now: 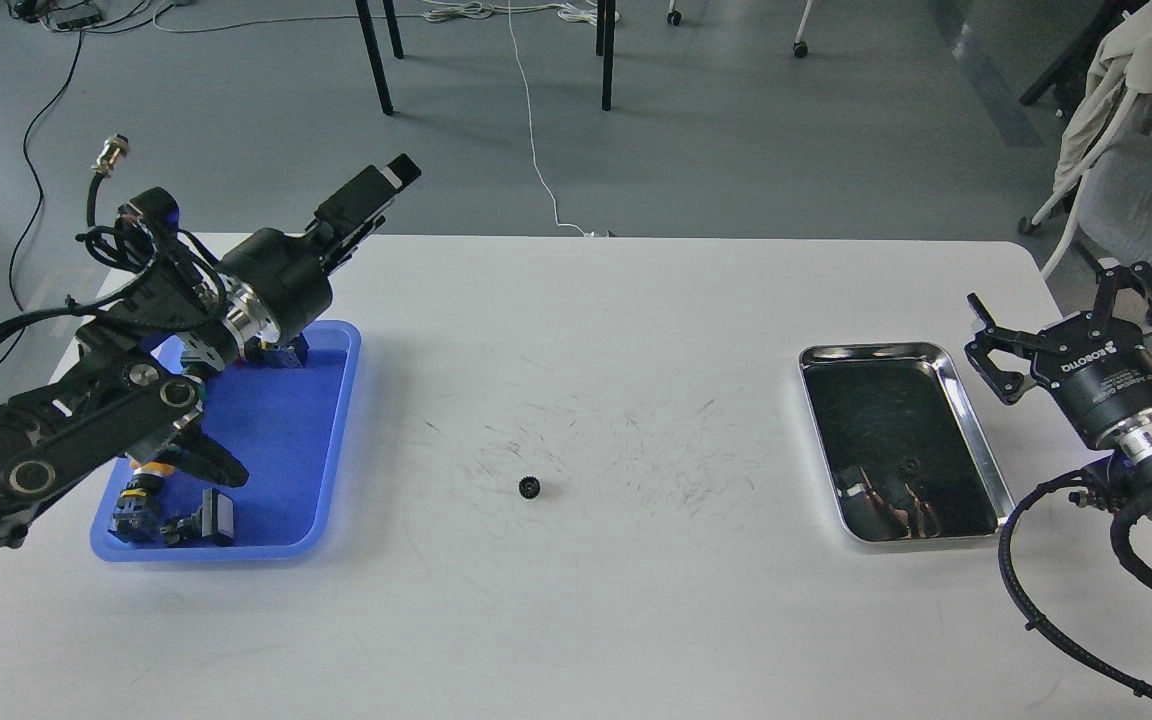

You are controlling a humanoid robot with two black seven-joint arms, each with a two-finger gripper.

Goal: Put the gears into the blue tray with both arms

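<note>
Close to the middle, one gear (530,487) lies alone on the bare worktop (636,600), between the blue tray (336,440) and the steel tray (976,440), well apart from both arms. It sits somewhat nearer the tray side. The left claw (391,180) points up over the blue tray's far corner, gap unclear; the right claw (1076,315) stands spread and empty.

Gear (530,487) on table (636,600) between trays; blue tray (336,440) left, steel tray (976,420) right.
</note>
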